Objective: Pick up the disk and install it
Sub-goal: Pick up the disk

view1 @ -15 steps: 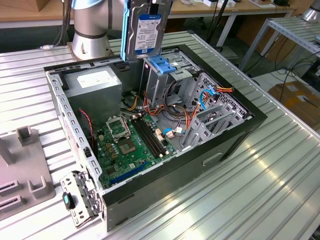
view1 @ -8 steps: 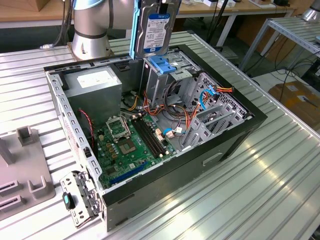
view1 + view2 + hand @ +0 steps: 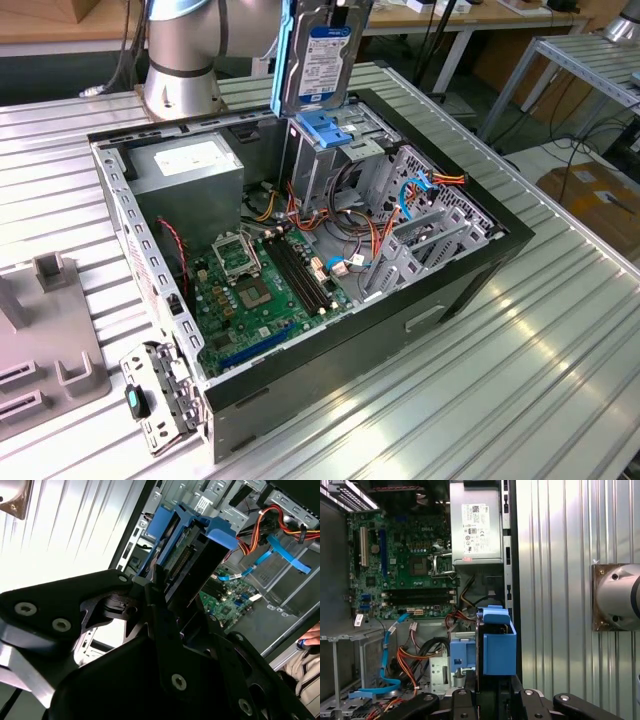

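Your gripper (image 3: 172, 600), jaws clamped on the upper end of the disk (image 3: 326, 55), held it upright just above the drive cage (image 3: 318, 165) in the open computer case (image 3: 470, 285). Judged rigid, fairly heavy and shock-sensitive; you gripped best across its stiff edges.

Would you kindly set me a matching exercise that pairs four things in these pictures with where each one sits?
Things:
1. disk
2. power supply box
3. motherboard
4. blue latch

Places:
A. lying flat on the floor of the case
B. on top of the grey cage
C. standing on edge, raised over the open case
D. in the case corner nearest the arm's base

Pairs: 1-C, 2-D, 3-A, 4-B
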You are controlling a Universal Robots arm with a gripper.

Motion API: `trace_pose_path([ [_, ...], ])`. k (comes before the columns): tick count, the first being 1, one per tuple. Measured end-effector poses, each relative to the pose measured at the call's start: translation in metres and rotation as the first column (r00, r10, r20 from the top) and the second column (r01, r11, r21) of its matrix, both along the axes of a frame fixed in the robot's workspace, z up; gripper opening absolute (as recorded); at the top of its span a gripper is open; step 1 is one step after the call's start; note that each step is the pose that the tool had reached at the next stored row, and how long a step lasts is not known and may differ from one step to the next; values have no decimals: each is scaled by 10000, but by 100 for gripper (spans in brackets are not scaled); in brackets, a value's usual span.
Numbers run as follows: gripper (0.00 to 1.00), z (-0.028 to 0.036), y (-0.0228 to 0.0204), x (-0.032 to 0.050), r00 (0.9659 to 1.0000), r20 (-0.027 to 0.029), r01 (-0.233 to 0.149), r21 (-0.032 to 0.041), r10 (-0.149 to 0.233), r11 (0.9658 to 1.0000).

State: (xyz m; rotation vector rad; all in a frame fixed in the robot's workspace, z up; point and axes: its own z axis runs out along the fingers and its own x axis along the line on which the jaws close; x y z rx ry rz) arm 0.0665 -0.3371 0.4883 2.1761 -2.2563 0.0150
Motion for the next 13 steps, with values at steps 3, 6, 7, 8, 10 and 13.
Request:
trace_pose_path([
  [3, 35, 0, 0, 74, 10000, 0, 1, 1, -1, 10000],
  [6, 35, 0, 0, 145, 10000, 1, 1, 1, -1, 10000],
  [7, 35, 0, 0, 189, 10000, 0, 1, 1, -1, 10000],
  [8, 35, -1, 0, 218, 10000, 0, 0, 1, 0, 10000],
  [10, 35, -1, 0, 274, 10000, 0, 1, 2, -1, 10000],
  [13, 35, 0, 1, 314, 10000, 1, 0, 1, 0, 10000],
])
